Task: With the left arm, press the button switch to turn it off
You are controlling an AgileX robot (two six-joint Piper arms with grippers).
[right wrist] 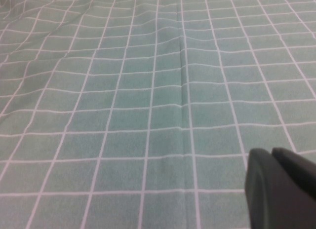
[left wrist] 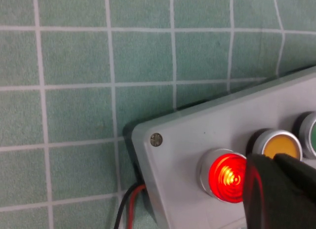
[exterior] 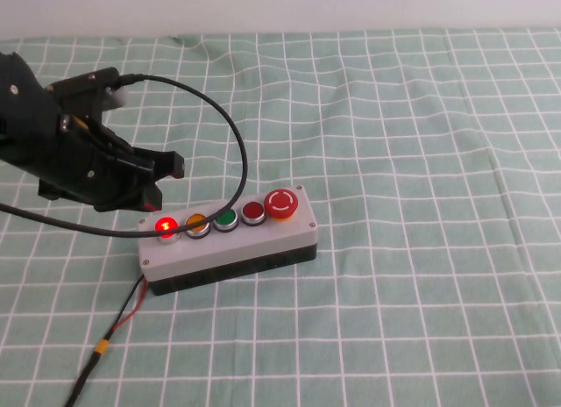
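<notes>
The button switch (exterior: 165, 226) glows bright red at the left end of the grey five-button box (exterior: 230, 240), which sits on the bench (exterior: 412, 161) toward its near-left part, on a green checked cloth. Beside it along the row stand an orange button (exterior: 196, 223), a green button (exterior: 225, 218), a darker red button (exterior: 252, 211) and a mushroom button (exterior: 281, 203). The left gripper (exterior: 162, 183) hovers just behind and above the switch; its fingers are together, holding nothing. In the left wrist view a dark fingertip (left wrist: 281, 194) sits just beside the lit switch (left wrist: 227, 175). Red and black wires (exterior: 131, 306) leave the box toward the near edge. The right gripper (right wrist: 281, 189) shows only in its wrist view, over bare cloth; it is shut on nothing.
</notes>
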